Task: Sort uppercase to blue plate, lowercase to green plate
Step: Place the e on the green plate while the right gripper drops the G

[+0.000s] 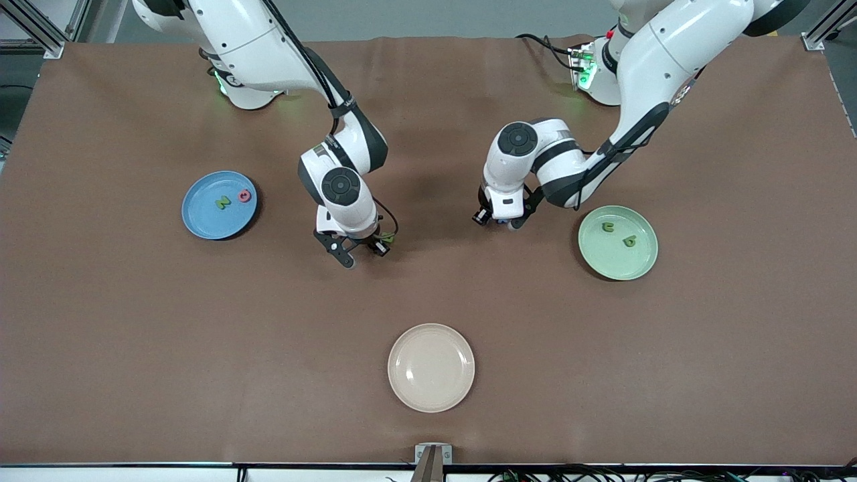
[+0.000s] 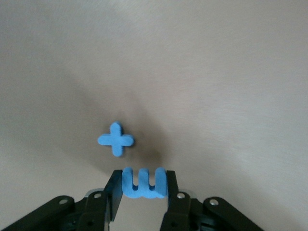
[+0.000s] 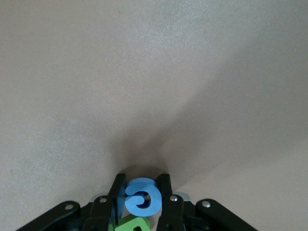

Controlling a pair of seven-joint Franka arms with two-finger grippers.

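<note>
My left gripper point(image 2: 143, 176) is shut on the blue m point(image 2: 143, 184), low over the table between the plates. The blue cross-shaped t point(image 2: 116, 139) lies flat on the table just past it. My right gripper point(image 3: 142, 186) is shut on the blue G point(image 3: 142, 197). The green B point(image 3: 132, 224) shows against the G, closer to the palm; I cannot tell whether it is gripped. The blue plate point(image 1: 204, 217) holds the green N point(image 1: 222, 202) and the pink-red Q point(image 1: 245, 195). The green plate point(image 1: 622, 264) holds the green u point(image 1: 608, 227) and the green b point(image 1: 629, 242).
A cream plate point(image 1: 431, 367) lies nearer to the front camera, between the two grippers' positions. In the front view the left gripper point(image 1: 499, 221) is low beside the green plate and the right gripper point(image 1: 358, 251) is low near the table's middle.
</note>
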